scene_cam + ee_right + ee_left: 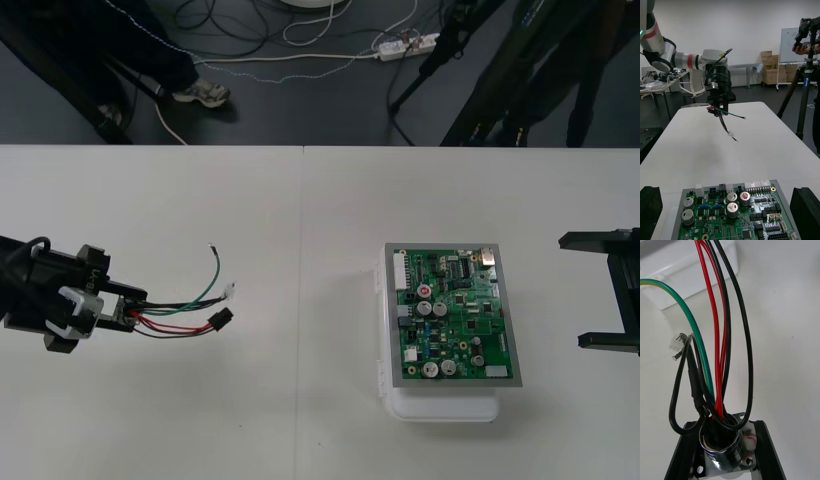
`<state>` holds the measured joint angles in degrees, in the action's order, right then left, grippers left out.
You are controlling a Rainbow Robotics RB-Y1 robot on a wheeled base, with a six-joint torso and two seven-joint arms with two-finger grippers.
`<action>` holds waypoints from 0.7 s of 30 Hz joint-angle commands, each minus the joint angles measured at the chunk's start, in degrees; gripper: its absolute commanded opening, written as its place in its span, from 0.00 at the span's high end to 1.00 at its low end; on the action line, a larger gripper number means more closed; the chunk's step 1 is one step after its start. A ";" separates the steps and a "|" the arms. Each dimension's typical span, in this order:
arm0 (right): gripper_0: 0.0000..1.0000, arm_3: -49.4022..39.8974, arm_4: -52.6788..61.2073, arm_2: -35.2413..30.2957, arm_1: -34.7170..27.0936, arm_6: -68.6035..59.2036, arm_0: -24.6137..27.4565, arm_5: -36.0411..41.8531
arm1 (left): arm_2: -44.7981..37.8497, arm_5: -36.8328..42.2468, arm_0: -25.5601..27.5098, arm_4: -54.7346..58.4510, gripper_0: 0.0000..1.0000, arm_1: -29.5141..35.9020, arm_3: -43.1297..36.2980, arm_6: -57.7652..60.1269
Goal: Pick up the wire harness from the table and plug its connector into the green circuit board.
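**Left gripper holds the harness by its socket, well apart from the board**

Your left gripper (122, 312) stands at the left side of the surface (300, 420). Its fingers (681, 453) are drawn in narrow on the round metal socket (723, 450) of the wire harness (180, 310). In the left wrist view you can see the socket's flange clamped between the two black fingers, with red, black and green wires rising out of it.

From that gripper the wires fan out to the right, toward the board. The green wire (205, 275) curves away to a ring terminal. A small white connector (230, 291) ends another lead. The black plug (220, 320) sits at the end of the red and black wires, nearest the front edge of the surface. In the right wrist view the wires droop from the left gripper and look clear of the surface.

The plug hangs free, well apart from the green circuit board (450, 315). The board lies flat on its white base (445, 405), right of the surface's middle.

Your right gripper (605, 290) waits at the right edge, beside the board. Its fingers (805, 212) are spread wide and hold nothing. In its wrist view the board's far edge lies between them.
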<state>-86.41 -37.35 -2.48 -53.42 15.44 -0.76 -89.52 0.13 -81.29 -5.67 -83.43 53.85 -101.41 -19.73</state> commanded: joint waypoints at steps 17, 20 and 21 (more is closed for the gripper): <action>0.00 -0.17 0.87 0.64 -0.72 -2.87 0.23 -0.48 | -8.04 -8.71 1.19 1.78 1.00 -20.53 -12.94 30.27; 0.00 -0.17 0.52 0.64 -0.72 -2.96 0.23 -0.48 | -8.04 -8.71 0.75 3.19 1.00 -22.73 -14.00 34.41; 0.00 -0.17 0.35 0.64 -0.72 -2.87 0.23 -0.48 | -8.04 -8.71 0.66 3.54 1.00 -23.52 -14.35 35.72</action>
<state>-86.29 -37.10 -2.48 -53.40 14.42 -0.76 -89.52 -6.37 -87.84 -5.16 -81.94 33.54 -112.86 10.51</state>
